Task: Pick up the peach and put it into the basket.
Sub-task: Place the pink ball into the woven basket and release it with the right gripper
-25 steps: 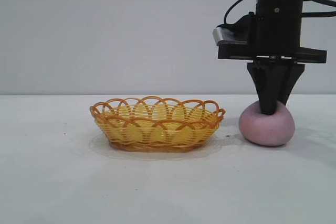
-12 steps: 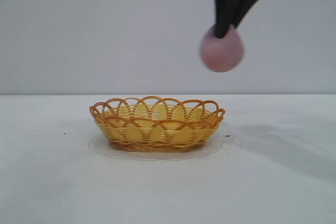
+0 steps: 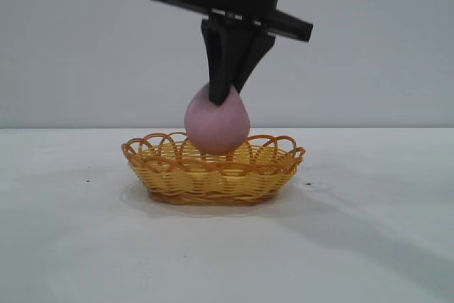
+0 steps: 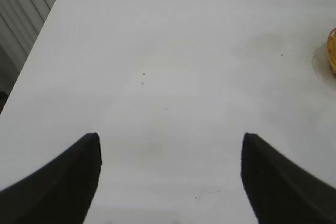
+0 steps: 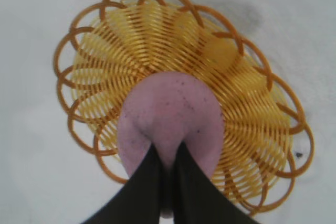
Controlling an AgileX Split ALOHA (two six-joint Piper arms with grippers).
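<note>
- Table (image 3: 64,246) surface at the far left of the outside view is bare white; the left arm itself is out of that view, so it sits parked off to that side.
- Left gripper (image 4: 170,182) shows only in its own wrist camera: two dark fingertips spread wide apart with nothing between them, pointing over the table. A sliver of the basket's edge peeks in at that picture's 3 o'clock border, cut off.
- Basket (image 3: 152,175) rests flat on the table at the middle of the outside view, its looped rim open upward, ready to receive.
- Peach (image 3: 216,129) hangs over the basket, just left of the basket's centre; its underside shows whole just above the near rim loops, so I judge it is at or slightly above rim level. It does not touch the woven floor.
- Right gripper (image 3: 228,94) comes down from 12 o'clock onto the peach, fingers pressed nearly together and pinching the soft pointed top. That narrow pinch probably suits the squashy top, letting the fruit dangle straight down for a clean drop.
- Right wrist view confirms the aim: the peach (image 5: 168,124) covers the basket's (image 5: 79,40) middle, shifted toward 6 o'clock, and the dark fingers (image 5: 144,187) bite into it from the lower border.
- Fingertips are buried in the peach's skin, so the depth of the hold is hard to judge; the arm's upper part is cut off at the top of the outside view.
- Release looks like the step left to do.
</note>
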